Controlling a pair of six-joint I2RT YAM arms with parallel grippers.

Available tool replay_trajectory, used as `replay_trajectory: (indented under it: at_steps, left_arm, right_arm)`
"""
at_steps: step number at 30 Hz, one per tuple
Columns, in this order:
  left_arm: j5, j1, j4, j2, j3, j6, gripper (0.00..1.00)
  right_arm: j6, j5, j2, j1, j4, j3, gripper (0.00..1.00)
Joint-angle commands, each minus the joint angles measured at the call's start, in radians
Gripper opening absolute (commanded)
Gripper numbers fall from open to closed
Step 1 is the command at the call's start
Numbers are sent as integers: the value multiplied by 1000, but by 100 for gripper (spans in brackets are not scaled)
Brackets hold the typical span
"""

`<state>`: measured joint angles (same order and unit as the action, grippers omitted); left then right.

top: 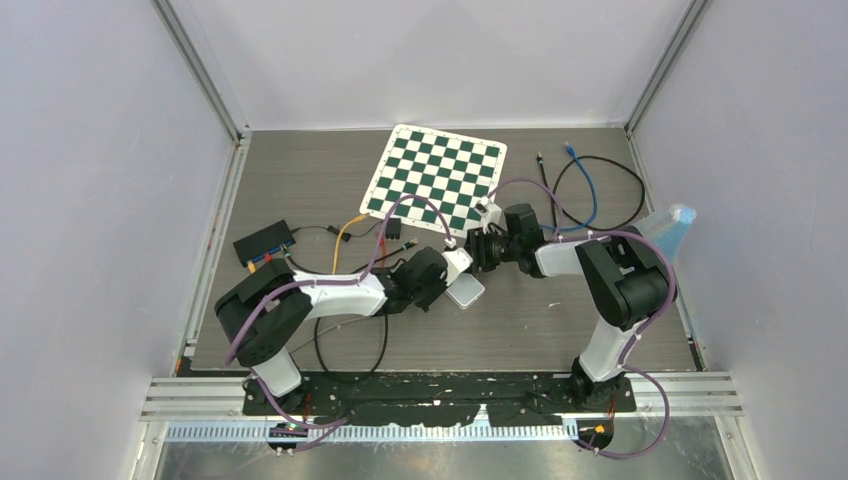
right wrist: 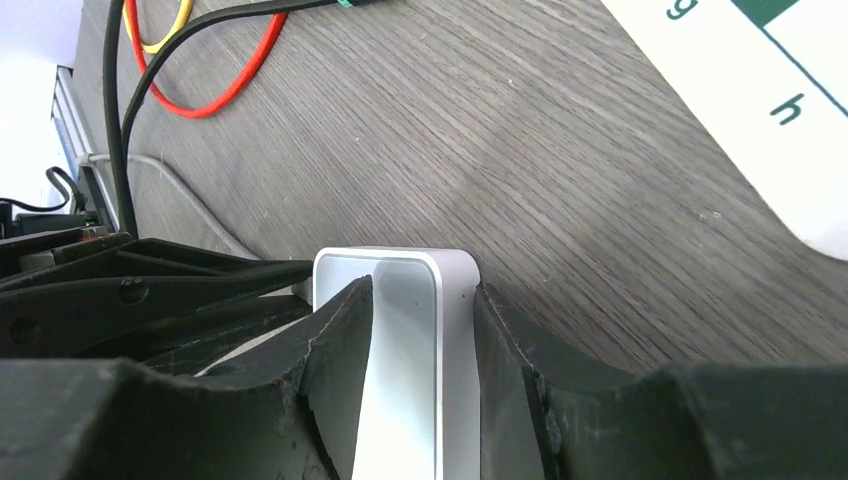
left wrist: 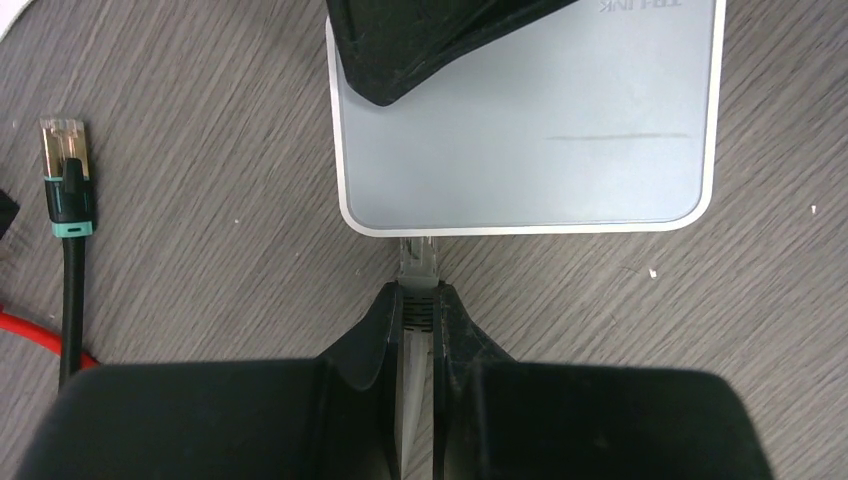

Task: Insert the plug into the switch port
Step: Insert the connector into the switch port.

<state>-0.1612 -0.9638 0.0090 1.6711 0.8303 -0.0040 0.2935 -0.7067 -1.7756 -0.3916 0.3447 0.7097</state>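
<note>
Grey wood-grain bench [top: 560, 330] carries everything, with a green-and-white chequered board mat [top: 435, 175] lying flat at its far side. Near the middle of the bench, where the 2 arms meet, sits the silver-grey rounded rectangular switch [left wrist: 530, 150], its top face plain apart from faint lettering at 1 corner. The right tool [right wrist: 420, 300] is clamped on this switch, with a black finger pressed against each of 2 opposite faces; in the left wrist view, 1 of those fingers [left wrist: 430, 40] lies across the switch's far part. The left tool [left wrist: 420, 300] faces the switch's near side, its 2 fingers drawn almost together. To the left of the switch, well apart from it, a black cable with a teal boot and gold-tipped connector [left wrist: 68, 190] lies loose on the bench, and a red cable [left wrist: 30, 335] curves just beside it. Smallest is the clear plastic plug [left wrist: 418, 258]: its rear end is pinched between the left tool's fingers and its front end meets the switch's near edge. How deep it sits in the port cannot be told, since the rim hides the opening.
</note>
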Motion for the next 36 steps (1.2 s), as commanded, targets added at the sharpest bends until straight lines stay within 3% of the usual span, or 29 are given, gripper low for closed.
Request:
replay_trajectory:
  at_steps: [1, 6, 10, 15, 22, 25, 29, 32, 33, 36]
  left_arm:
    - [76, 21, 420, 12, 87, 44, 0]
    - [42, 30, 251, 24, 203, -49, 0]
    - [93, 23, 360, 35, 169, -78, 0]
    - [108, -5, 382, 74, 188, 13, 0]
    - [135, 16, 400, 113, 175, 55, 0]
    - [150, 38, 290, 104, 210, 14, 0]
    - [194, 39, 165, 14, 158, 12, 14]
    - [239, 39, 149, -64, 63, -11, 42]
    - [254, 39, 129, -83, 43, -26, 47]
    - [272, 39, 95, -134, -19, -43, 50]
  right_arm:
    - [49, -99, -32, -101, -287, -97, 48]
    - [99, -45, 38, -108, -264, -165, 46]
    - [171, -39, 31, -126, -162, -213, 46]
    - [275, -117, -59, -142, 23, -230, 45]
    - [280, -124, -74, -143, 35, -251, 45]
    - [275, -83, -37, -132, 15, -260, 47]
    - [246, 59, 66, -30, -117, -210, 55]
    - [216, 127, 117, 44, -221, -121, 62]
    - [206, 137, 123, 57, -243, -70, 63]
    - [172, 135, 122, 113, -308, 0, 67]
